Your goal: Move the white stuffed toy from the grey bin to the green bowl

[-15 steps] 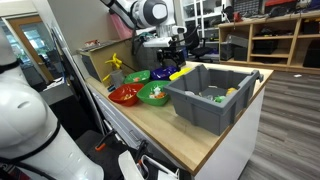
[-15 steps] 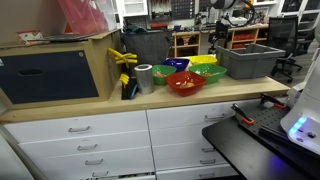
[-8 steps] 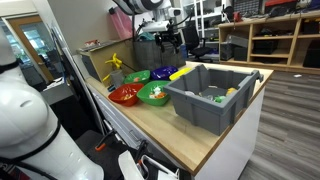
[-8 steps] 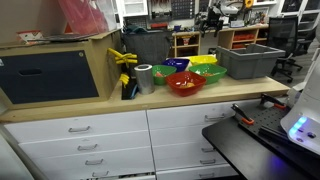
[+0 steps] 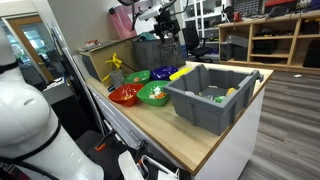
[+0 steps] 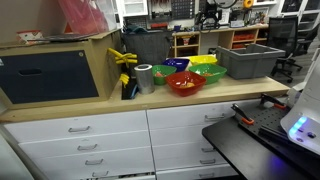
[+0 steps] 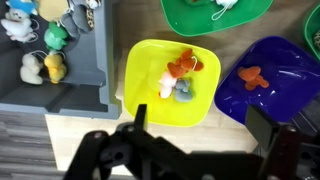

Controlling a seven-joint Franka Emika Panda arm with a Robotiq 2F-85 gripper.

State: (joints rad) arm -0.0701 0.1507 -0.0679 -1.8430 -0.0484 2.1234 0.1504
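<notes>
The white stuffed toy [image 7: 225, 3] lies in the green bowl [image 7: 190, 15] at the top edge of the wrist view, partly cropped. That green bowl [image 5: 155, 97] stands beside the grey bin [image 5: 215, 105] in an exterior view. The bin [image 7: 104, 50] holds several other small toys. My gripper [image 7: 203, 112] is open and empty, high above the yellow bowl [image 7: 150, 95]. It also shows near the top of both exterior views [image 5: 171, 28] [image 6: 208, 12].
A blue bowl [image 7: 270, 75] with an orange item stands beside the yellow one. A red bowl [image 5: 125, 96] and another green bowl [image 5: 137, 76] stand farther along the wooden counter [image 5: 170, 135]. The grey bin [image 6: 250, 62] sits at the counter's end. Yellow clamps [image 6: 125, 60] and a tape roll [image 6: 145, 78] are nearby.
My gripper has risen well above the bowls and drifted back from the bin. It stays open and empty. The bowls and toys have not moved.
</notes>
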